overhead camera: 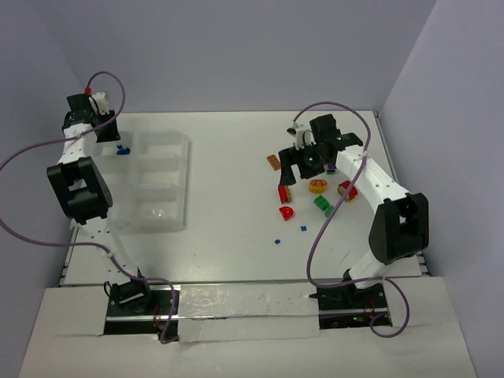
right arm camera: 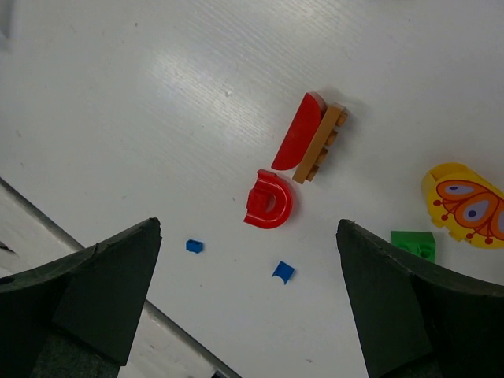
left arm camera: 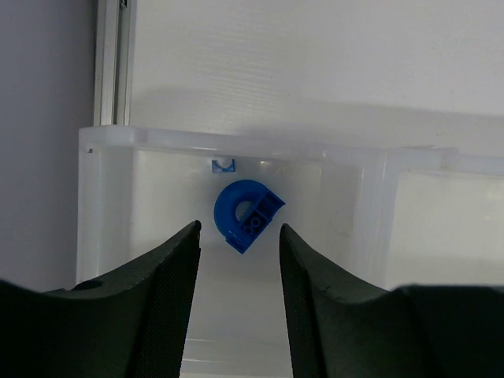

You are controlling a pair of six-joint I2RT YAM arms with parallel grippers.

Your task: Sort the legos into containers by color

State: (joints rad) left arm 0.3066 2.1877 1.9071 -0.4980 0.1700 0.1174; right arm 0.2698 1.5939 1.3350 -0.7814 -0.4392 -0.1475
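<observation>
The left claw [left arm camera: 238, 228] is parted, empty, over a tray [left arm camera: 110, 138] compartment holding a blue rounded lego [left arm camera: 246, 215], a tiny blue bit [left arm camera: 224, 164] seemingly at its far wall; the right claw [right arm camera: 248, 227] is wide open above red legos [right arm camera: 268, 199] on the desk [right arm camera: 118, 94]

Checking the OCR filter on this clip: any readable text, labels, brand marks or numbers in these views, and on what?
None: no word, number or label can be read in any view.
yellow piece: an orange butterfly-like print, a picture only, no letters.
blue rounded piece in the tray: any mark on its studs is too small to read.
</observation>
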